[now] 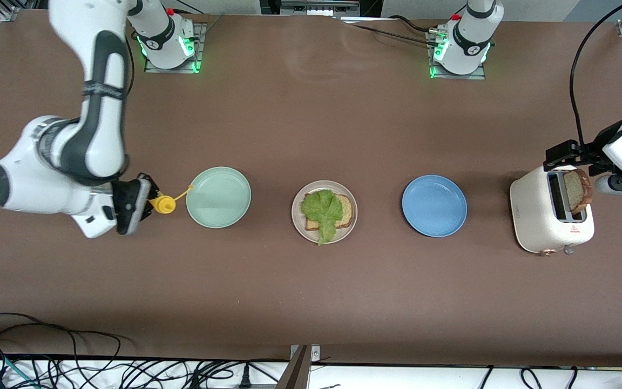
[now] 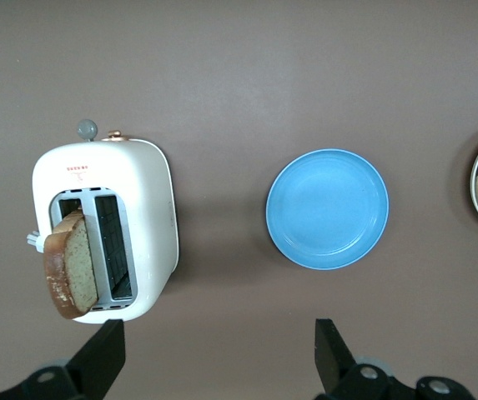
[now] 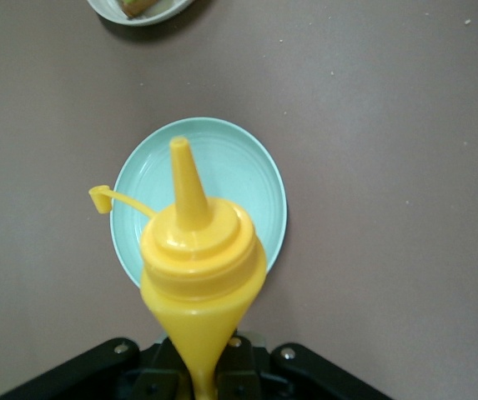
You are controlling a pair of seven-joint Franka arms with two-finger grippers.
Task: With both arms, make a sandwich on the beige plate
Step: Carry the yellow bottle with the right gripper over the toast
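The beige plate (image 1: 298, 227) sits mid-table with a bread slice (image 1: 346, 210) on it and a ruffled lettuce leaf (image 1: 322, 212) on top. A second bread slice (image 1: 579, 190) stands tilted in a slot of the white toaster (image 1: 551, 219). My left gripper (image 1: 565, 155) hovers open and empty by the toaster's top; the left wrist view shows its fingers wide apart (image 2: 218, 350), with the toaster (image 2: 151, 217) and slice (image 2: 72, 271) below. My right gripper (image 1: 143, 202) is shut on a yellow squeeze bottle (image 1: 164, 204), squeezed thin between its fingers (image 3: 201, 379), nozzle (image 3: 184, 171) pointing up beside the mint-green plate.
The mint-green plate (image 1: 219, 197) lies toward the right arm's end, the blue plate (image 1: 434, 205) between the beige plate and the toaster. The bottle's tethered cap (image 3: 98, 198) hangs open over the mint plate's rim. Cables run along the table's front edge (image 1: 127, 373).
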